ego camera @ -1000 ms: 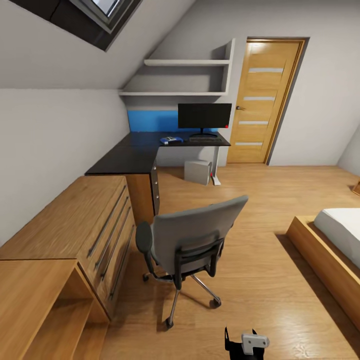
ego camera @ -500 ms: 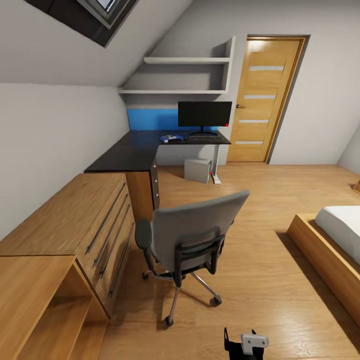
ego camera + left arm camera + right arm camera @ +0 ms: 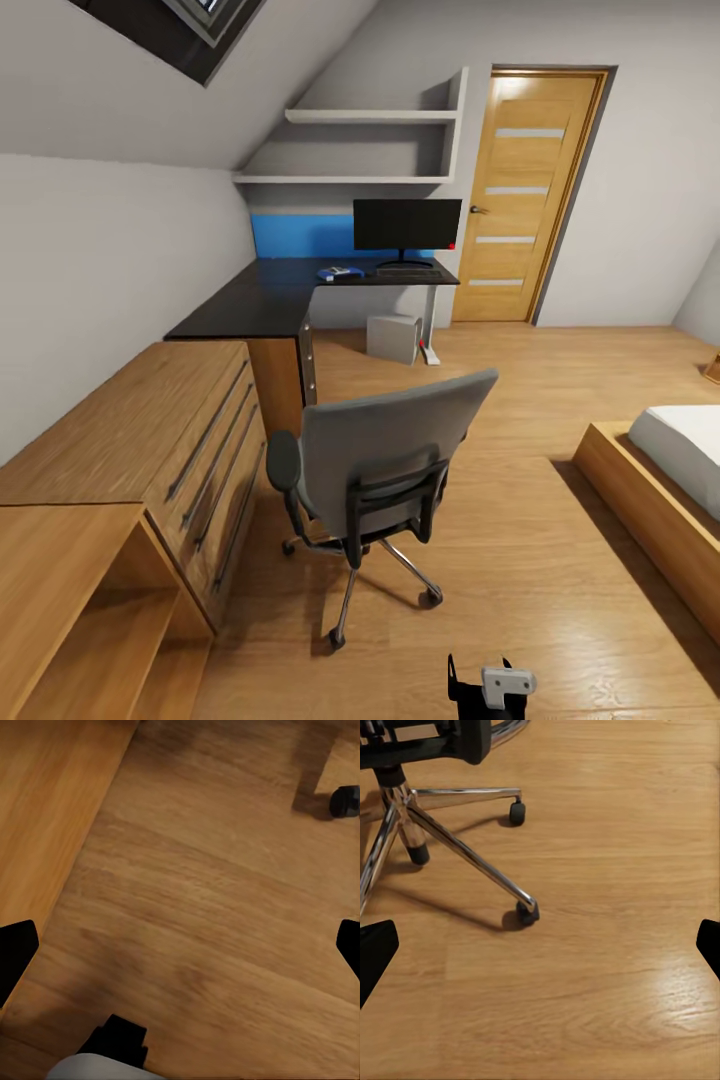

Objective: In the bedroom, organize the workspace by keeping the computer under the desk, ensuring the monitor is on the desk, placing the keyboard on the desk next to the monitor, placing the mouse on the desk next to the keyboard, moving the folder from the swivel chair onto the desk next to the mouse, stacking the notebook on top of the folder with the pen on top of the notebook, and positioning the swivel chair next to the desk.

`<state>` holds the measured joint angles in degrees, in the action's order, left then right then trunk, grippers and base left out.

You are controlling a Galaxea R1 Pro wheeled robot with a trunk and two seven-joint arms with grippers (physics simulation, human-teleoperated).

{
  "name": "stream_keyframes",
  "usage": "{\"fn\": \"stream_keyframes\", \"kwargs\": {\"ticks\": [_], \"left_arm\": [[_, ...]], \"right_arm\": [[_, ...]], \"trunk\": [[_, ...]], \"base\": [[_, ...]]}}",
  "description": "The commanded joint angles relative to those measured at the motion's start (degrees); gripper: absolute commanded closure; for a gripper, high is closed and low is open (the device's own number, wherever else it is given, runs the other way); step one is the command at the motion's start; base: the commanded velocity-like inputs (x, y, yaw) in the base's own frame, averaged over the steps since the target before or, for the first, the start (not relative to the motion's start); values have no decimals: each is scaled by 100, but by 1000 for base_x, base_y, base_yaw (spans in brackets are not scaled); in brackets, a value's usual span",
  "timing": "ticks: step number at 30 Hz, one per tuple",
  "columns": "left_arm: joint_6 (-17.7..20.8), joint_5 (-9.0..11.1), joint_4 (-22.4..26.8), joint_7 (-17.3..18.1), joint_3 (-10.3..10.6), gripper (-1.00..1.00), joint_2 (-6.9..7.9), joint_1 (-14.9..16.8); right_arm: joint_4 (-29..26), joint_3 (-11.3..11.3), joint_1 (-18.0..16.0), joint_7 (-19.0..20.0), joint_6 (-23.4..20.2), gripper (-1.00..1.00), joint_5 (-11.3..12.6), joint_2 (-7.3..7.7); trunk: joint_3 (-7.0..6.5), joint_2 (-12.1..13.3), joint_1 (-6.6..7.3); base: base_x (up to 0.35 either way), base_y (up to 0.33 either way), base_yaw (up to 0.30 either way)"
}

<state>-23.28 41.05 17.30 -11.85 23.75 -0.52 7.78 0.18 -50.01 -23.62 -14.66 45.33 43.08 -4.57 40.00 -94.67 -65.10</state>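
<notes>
A small light-grey rounded block [image 3: 509,683] on a black forked mount is showing at the near edge of the head view. Matte black, blunt-tipped fingers [image 3: 15,952] are edging both wrist views, and a pale grey rounded housing [image 3: 97,1069] is sitting behind a black bracket.

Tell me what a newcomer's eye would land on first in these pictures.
First the grey swivel chair, standing mid-floor with its back to the camera, apart from the desk. Behind it the dark L-shaped desk fills the far corner, with the black monitor on it against a blue wall panel. The wooden door stands to the right.
</notes>
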Motion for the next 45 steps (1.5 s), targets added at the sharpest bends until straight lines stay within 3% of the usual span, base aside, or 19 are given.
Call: {"fn": "stream_keyframes", "kwargs": {"ticks": [1, 45], "left_arm": [[-18, 17, 0, -47, 50, -100, 0, 4], [-9, 27, 17, -83, 43, -100, 55, 4]], "right_arm": [[1, -48, -3, -53, 5, -100, -1, -2], [-1, -27, -3, -55, 20, -100, 14, 0]], "trunk": [[24, -44, -22], [813, -1809, -988]], "base": [[0, 0, -3], [0, 0, 0]]}}
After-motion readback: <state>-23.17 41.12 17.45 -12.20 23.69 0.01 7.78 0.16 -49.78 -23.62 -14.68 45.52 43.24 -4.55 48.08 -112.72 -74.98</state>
